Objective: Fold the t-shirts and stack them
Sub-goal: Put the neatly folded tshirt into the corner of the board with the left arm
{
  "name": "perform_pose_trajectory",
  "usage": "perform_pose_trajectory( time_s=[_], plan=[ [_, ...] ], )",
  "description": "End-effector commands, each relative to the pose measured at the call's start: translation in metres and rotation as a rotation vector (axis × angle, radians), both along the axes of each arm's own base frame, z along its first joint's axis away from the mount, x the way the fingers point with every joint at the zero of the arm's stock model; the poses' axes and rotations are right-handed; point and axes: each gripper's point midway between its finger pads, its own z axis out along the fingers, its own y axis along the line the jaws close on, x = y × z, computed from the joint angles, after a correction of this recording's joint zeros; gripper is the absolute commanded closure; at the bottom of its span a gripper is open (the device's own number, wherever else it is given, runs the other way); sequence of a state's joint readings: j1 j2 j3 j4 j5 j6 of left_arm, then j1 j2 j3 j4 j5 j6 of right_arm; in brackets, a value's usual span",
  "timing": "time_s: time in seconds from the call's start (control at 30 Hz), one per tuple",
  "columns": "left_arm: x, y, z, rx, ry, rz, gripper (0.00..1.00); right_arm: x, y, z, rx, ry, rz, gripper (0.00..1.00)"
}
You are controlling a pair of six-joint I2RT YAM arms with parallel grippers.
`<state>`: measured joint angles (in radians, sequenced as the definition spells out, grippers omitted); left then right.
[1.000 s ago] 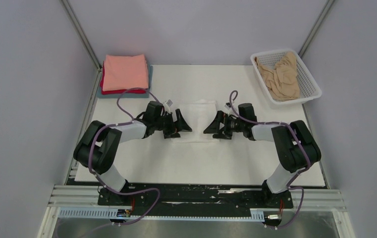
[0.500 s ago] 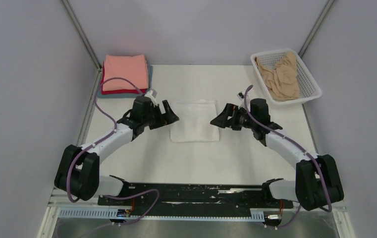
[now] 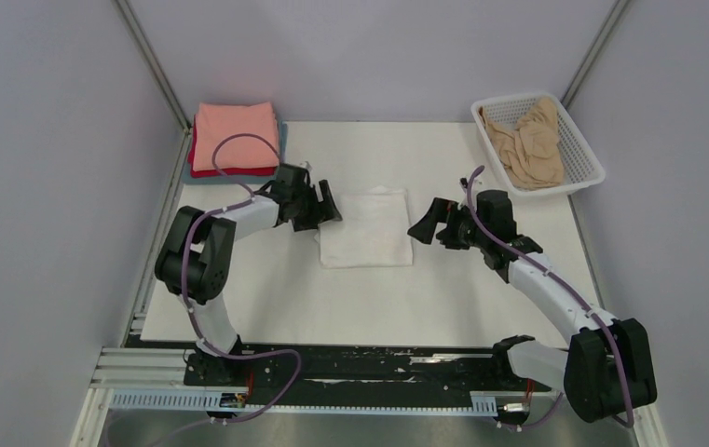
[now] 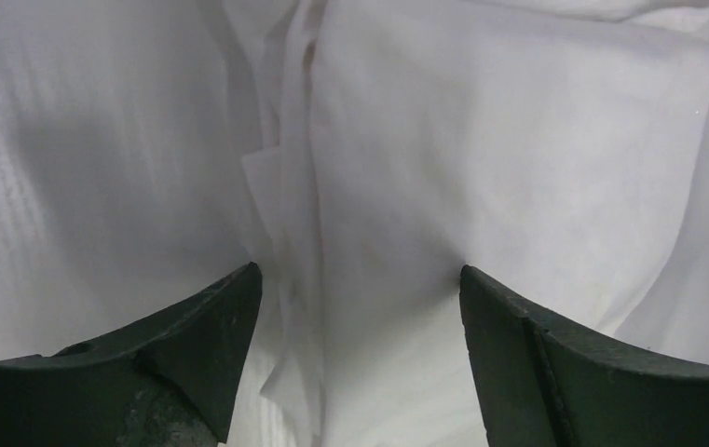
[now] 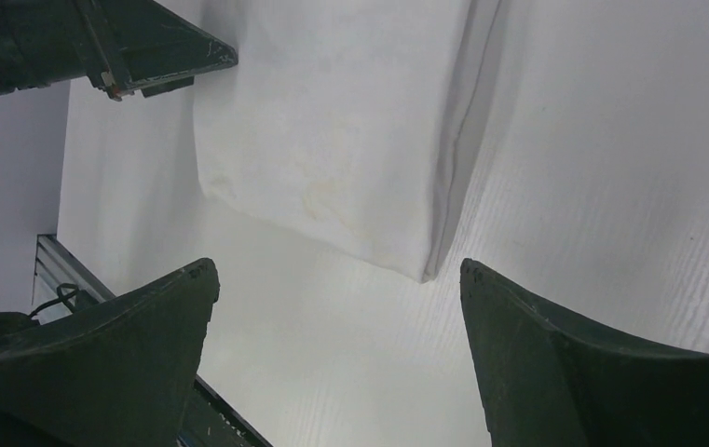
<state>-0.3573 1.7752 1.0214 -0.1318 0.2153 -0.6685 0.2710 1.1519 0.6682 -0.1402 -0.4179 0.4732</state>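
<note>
Progress looks well past halfway to me. A folded salmon-pink cotton t-shirt [image 3: 235, 135] lies on top of a folded red t-shirt [image 3: 238, 171], which lies on a grey-blue t-shirt [image 3: 203, 179], all in one pile at the back-left corner of the white table top [image 3: 378, 298]. The white cotton t-shirt [image 3: 366, 228] lies flat in the middle of the table, folded into a neat, roughly square packet, apart from the pile. I judge its folding finished, or nearly so, and it has yet to go onto the stack. The crumpled tan t-shirt [image 3: 532, 144] sits unfolded in the white plastic mesh basket [image 3: 581, 144] at the back-right corner, so that one is all to do.

My left pincer [image 3: 324, 207] is at the white packet's left edge, jaws apart and clamped on nothing. In its wrist view the layered edge of the shirt [image 4: 481, 168] runs up between the two fingertips [image 4: 360, 275]. My right pincer [image 3: 422, 226] hangs just off the packet's right side, jaws spread wide and empty, and its wrist view shows the shirt's near corner [image 5: 332, 121] beyond the gap [image 5: 339, 265].

Little stands in the way. The path from the packet to the pile crosses bare table, though my own left arm lies along it, its elbow bent just beside the stack. The loose layers at the packet's left edge could spill open if I lift carelessly. The basket wall will hamper pulling the tan shirt out.
</note>
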Motion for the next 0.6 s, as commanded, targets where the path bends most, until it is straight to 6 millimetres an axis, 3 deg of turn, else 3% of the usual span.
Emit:
perform_pose_trajectory(
  time_s=[0.0,0.03,0.1,0.13,0.17,0.2,0.27,0.4,0.57],
  plan=[
    [-0.001,-0.025,-0.018,0.03,0.046,-0.057,0.2,0.005,-0.012,0.001,-0.055,-0.027,-0.034,0.0],
    [-0.003,-0.029,-0.027,0.044,0.064,-0.064,0.23,0.006,-0.013,0.001,-0.058,-0.028,-0.037,0.0],
    [-0.001,-0.033,-0.034,0.073,0.08,-0.065,0.39,0.006,-0.014,-0.001,-0.067,-0.029,-0.036,0.0],
    [0.004,-0.031,-0.038,0.108,0.087,-0.048,0.59,0.006,-0.016,-0.002,-0.071,-0.03,-0.039,0.0],
    [0.004,-0.031,-0.04,0.131,0.089,-0.048,0.71,0.006,-0.017,-0.003,-0.076,-0.031,-0.042,0.0],
    [0.011,-0.026,-0.042,0.18,0.086,-0.026,0.93,0.006,-0.018,-0.003,-0.079,-0.03,-0.045,0.0],
    [0.022,-0.017,-0.04,0.269,0.059,-0.006,1.0,0.005,-0.019,-0.003,-0.087,-0.036,-0.046,0.0],
    [0.056,0.004,-0.018,0.435,-0.066,0.013,1.0,0.005,-0.025,-0.002,-0.111,-0.063,-0.057,0.0],
    [0.114,0.027,0.029,0.668,-0.306,-0.03,1.0,0.007,-0.036,-0.002,-0.155,-0.097,-0.107,0.0]
  ],
)
